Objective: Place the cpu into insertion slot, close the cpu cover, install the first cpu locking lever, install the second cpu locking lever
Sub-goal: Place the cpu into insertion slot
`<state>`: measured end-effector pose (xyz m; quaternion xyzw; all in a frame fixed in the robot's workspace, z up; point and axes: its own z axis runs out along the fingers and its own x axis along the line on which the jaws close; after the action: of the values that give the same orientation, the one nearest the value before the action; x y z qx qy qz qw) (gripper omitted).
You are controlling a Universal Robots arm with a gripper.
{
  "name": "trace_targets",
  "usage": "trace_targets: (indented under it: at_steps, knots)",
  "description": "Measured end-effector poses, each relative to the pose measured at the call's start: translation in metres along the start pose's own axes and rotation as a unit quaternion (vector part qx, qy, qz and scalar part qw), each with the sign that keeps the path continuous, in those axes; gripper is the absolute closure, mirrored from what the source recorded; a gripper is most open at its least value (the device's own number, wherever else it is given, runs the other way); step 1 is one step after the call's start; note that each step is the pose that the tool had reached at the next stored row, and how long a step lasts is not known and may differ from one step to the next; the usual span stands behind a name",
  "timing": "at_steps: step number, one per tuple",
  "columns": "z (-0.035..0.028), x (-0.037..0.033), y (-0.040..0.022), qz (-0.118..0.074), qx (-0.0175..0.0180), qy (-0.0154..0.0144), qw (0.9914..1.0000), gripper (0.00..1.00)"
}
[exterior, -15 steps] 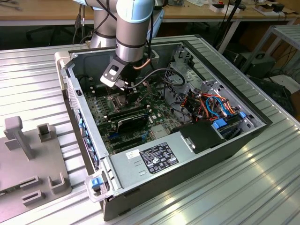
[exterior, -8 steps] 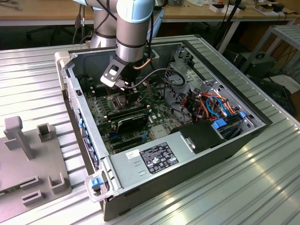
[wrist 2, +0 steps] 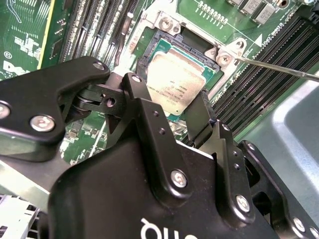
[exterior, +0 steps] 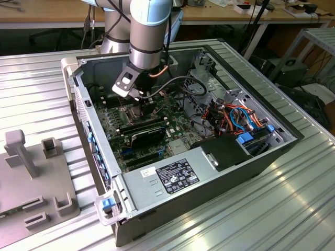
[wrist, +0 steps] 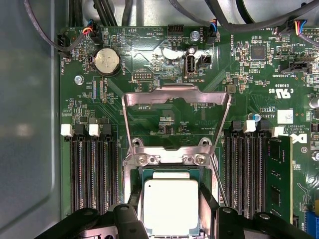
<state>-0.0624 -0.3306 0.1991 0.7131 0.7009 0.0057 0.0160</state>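
Exterior view: an open computer case lies on a ribbed metal table, and the robot arm reaches down into it, its gripper hanging straight above the socket on the green board. First wrist view: the socket, a dark square with a silvery rim, holds the processor chip, which lies flat inside it with its silvery face up and a narrow green margin around that face. The gripper straddles the socket; its two black fingers are closed to the chip's width, one against each of two opposite edges, so the chip is gripped while already down in the socket. The cover frame is swung open, hinged by two screws at the edge of the socket away from the gripper, and the bare board shows through its square window. A thin lever rod runs along one side of the socket, beside one finger. Banks of black memory slots flank the socket on both sides, and a round coin battery sits beyond the open cover frame, well apart from the socket. Second wrist view: the processor chip appears between the fingers, level with the rim of the socket, and the lever rod leads away from a screw at the socket's corner, out over the memory slots
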Motion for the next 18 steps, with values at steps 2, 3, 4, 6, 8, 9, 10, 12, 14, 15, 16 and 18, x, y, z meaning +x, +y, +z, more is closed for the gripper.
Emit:
trace_targets:
  at_steps: [2,3,4,6,8,9,10,12,14,15,16,18]
  knots:
    - [0.0004,0.0000,-0.0001,0.000,0.0003,-0.0001,1.00000,0.45]
    - [0.0012,0.0000,-0.0002,-0.001,0.0010,-0.0001,1.00000,0.45]
    - [0.0020,-0.0001,-0.0006,-0.002,0.0017,-0.0001,1.00000,0.45]
    - [0.0024,0.0000,-0.0008,-0.003,0.0024,-0.0001,0.99999,0.45]
    - [0.0027,0.0000,-0.0008,-0.002,0.0024,0.0000,0.99999,0.45]
    - [0.0027,0.0000,-0.0008,-0.002,0.0023,0.0001,0.99999,0.45]
    - [0.0027,0.0001,-0.0008,-0.002,0.0023,0.0001,0.99999,0.45]
    - [0.0028,0.0000,-0.0008,-0.002,0.0023,0.0001,0.99999,0.45]
    - [0.0028,0.0000,-0.0008,-0.002,0.0023,0.0001,0.99999,0.45]
    - [0.0028,0.0001,-0.0008,-0.002,0.0023,0.0001,0.99999,0.45]
    - [0.0029,0.0001,-0.0009,-0.002,0.0024,0.0002,0.99999,0.45]
    - [0.0034,0.0003,-0.0007,-0.002,0.0018,0.0007,1.00000,0.39]
